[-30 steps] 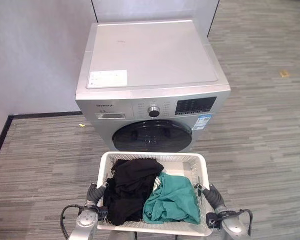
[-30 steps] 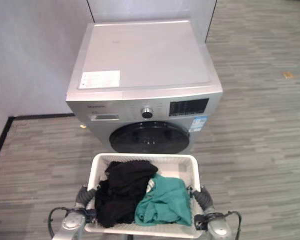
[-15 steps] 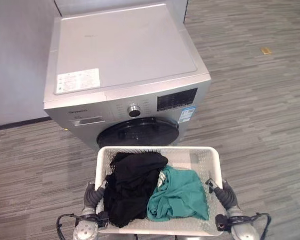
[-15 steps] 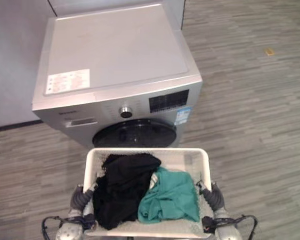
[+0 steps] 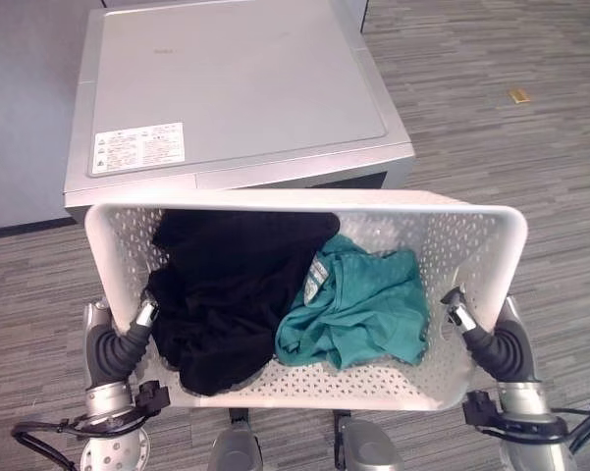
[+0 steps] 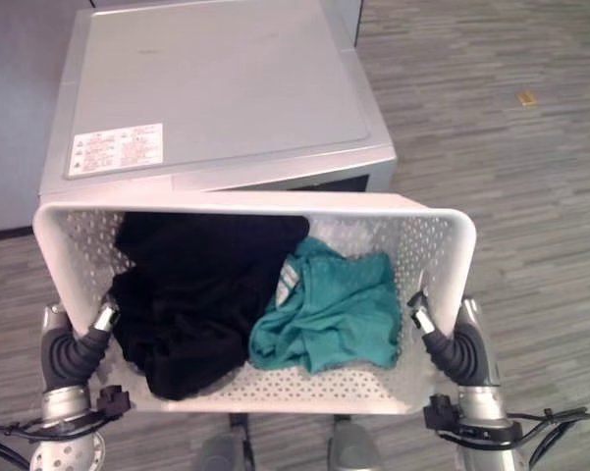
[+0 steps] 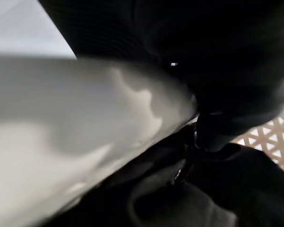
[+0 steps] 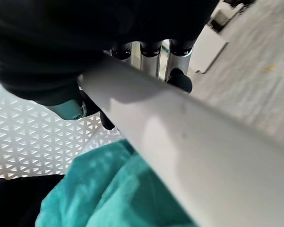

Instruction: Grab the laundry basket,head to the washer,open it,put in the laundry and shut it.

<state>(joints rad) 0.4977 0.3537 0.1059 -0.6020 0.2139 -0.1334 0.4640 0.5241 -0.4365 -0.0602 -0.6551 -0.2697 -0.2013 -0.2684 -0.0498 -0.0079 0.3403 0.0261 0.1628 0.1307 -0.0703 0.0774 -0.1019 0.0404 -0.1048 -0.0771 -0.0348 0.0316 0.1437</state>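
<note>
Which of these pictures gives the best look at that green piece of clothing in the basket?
The left eye view: the green garment lies whole in the white laundry basket, beside the black clothes. The right eye view shows nearly the same. The right wrist view shows just a fold of it, and the left wrist view shows dark cloth.

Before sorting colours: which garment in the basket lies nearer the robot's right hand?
The green garment, on the basket's right side by the right hand; the black garment fills the left.
</note>
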